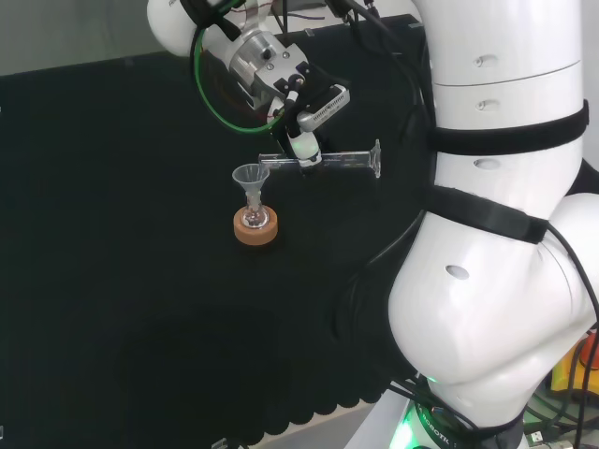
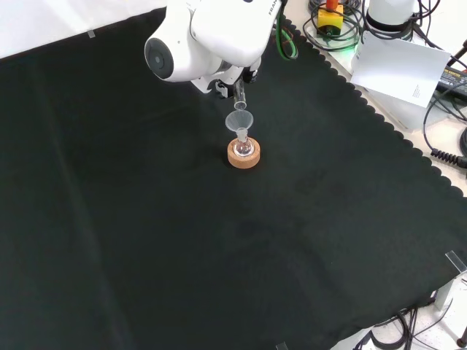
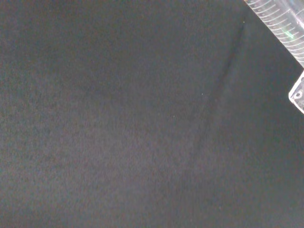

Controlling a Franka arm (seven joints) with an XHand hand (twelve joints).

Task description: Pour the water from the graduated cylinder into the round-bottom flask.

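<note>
In the head view the hand [image 1: 304, 117] is curled round a clear graduated cylinder [image 1: 342, 161] that lies almost level in the air, its foot to the right and its mouth to the left over a clear funnel [image 1: 249, 178]. The funnel sits in a small round-bottom flask [image 1: 254, 218] on a cork ring [image 1: 255, 228]. From the front, the cylinder's mouth [image 2: 239, 93] hangs just above the funnel [image 2: 239, 121], with the flask [image 2: 244, 148] and cork ring [image 2: 244, 155] below. The wrist view has the cylinder's graduated wall [image 3: 280, 23] over black cloth.
Black cloth [image 2: 146, 233] covers the bench, with a scalloped edge at the right in the front view. Beyond that edge lie cables, a sheet of paper [image 2: 398, 65] and a yellow box. The arm's white links [image 1: 496, 234] stand at the head view's right.
</note>
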